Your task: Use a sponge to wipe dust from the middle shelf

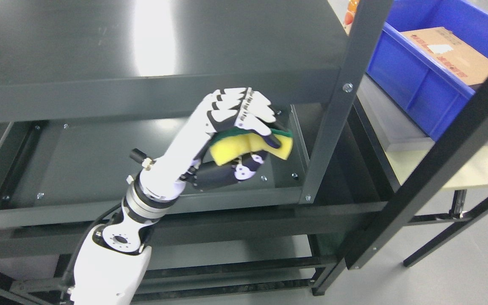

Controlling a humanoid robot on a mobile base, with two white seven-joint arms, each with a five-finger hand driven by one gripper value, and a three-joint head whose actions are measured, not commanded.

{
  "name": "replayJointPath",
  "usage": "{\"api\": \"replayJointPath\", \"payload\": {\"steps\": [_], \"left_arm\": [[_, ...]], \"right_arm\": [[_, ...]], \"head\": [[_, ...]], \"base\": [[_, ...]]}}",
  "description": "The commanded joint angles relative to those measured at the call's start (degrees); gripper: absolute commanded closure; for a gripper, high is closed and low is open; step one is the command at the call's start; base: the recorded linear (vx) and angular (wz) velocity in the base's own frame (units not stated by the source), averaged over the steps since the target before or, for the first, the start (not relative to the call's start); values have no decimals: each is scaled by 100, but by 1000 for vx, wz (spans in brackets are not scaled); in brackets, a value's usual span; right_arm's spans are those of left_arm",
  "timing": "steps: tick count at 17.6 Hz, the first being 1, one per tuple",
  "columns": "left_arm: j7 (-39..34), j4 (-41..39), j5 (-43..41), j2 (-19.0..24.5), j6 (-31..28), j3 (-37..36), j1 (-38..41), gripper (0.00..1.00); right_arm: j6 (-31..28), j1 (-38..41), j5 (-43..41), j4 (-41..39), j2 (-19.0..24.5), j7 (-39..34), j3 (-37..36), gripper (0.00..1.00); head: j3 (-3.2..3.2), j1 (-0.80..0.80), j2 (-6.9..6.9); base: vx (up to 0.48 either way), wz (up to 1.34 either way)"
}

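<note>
My left hand [244,127] comes in from the lower left and is shut on a yellow sponge with a green scouring side [227,151]. It holds the sponge over the right end of the dark grey middle shelf [100,161], close to the shelf's right front post [333,106]. I cannot tell whether the sponge touches the shelf surface. The fingers wrap over the sponge's top, the thumb under it. The right arm is out of view.
The top shelf [142,51] overhangs the middle shelf closely. A lower shelf [227,250] lies beneath. To the right, a blue bin [409,84] with a cardboard box [451,53] sits on a light table [460,169]. A black diagonal bar [439,152] crosses the right side.
</note>
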State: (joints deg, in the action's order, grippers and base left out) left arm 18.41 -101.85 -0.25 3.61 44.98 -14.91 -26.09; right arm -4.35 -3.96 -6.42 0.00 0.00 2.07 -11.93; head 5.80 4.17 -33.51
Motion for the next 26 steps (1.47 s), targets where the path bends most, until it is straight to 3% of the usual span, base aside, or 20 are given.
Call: {"api": "replayJointPath", "payload": {"steps": [1, 7, 9, 14, 19, 21, 26], "left_arm": [[-4, 7, 1034, 1325, 2, 1726, 253, 100], [-13, 129, 1844, 2152, 2, 3184, 535, 100], [-4, 654, 1880, 2354, 2, 3852, 526, 100], [40, 2191, 1862, 2837, 2, 4698, 517, 100], [-22, 4064, 1862, 3470, 2, 4866, 105, 100], [-13, 4462, 1862, 3576, 2, 4823, -1, 100], [14, 3930, 1923, 3393, 2, 4096, 51, 100]], "right_arm": [[-5, 0, 0, -100, -100, 4, -2, 0], [-5, 0, 0, -100, -100, 4, -2, 0], [-5, 0, 0, -100, -100, 4, -2, 0], [-5, 0, 0, -100, -100, 4, -2, 0], [-5, 0, 0, -100, -100, 4, -2, 0], [-5, 0, 0, -100, -100, 4, -2, 0], [-5, 0, 0, -100, -100, 4, -2, 0]], "head": [[0, 0, 0], [0, 0, 0], [0, 0, 0], [0, 0, 0], [0, 0, 0], [0, 0, 0], [0, 0, 0]], "base": [[-162, -93], [-156, 10], [-139, 86], [-113, 61], [-66, 38], [-40, 24], [-13, 15]]}}
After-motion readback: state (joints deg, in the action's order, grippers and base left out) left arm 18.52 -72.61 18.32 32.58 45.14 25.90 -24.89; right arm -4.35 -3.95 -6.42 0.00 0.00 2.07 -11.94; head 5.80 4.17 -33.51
